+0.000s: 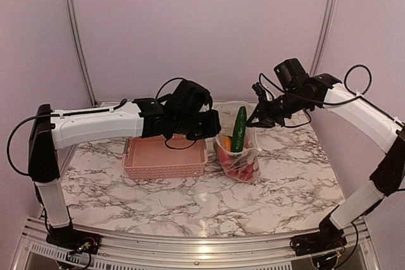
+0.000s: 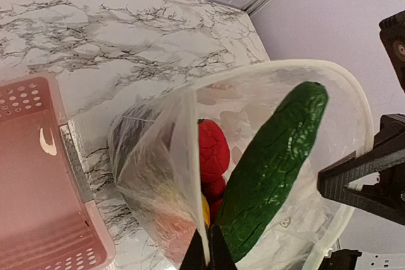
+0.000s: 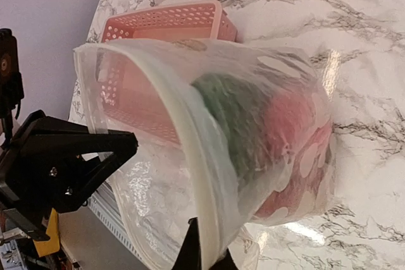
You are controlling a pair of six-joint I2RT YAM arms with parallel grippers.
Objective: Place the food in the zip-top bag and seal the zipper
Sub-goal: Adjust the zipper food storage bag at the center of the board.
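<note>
Left gripper (image 2: 207, 252) and right gripper (image 3: 202, 252) each pinch one open zip-top bag (image 1: 245, 164).
Fingers clamp fully closed on its mouth rim at 9 and 2 o'clock. The bag stands at 3 o'clock of one pink lattice basket (image 1: 166, 157) on the marble table (image 1: 285, 189). It holds one upright green cucumber (image 1: 239, 129), at least two red pieces (image 2: 214, 147) and one orange piece (image 1: 226, 141).

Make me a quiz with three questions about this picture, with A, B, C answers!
1. What colour is the basket? A blue, B yellow, C pink.
2. Where is the cucumber? A inside the basket, B standing in the bag, C under the basket.
3. The bag's top is: A open wide, B zipped shut, C folded over.

Answers:
1 C, its holey walls are pink.
2 B, its green tip stays below the bag's rim.
3 A, the rim makes a wide loop and you can see inside.
</note>
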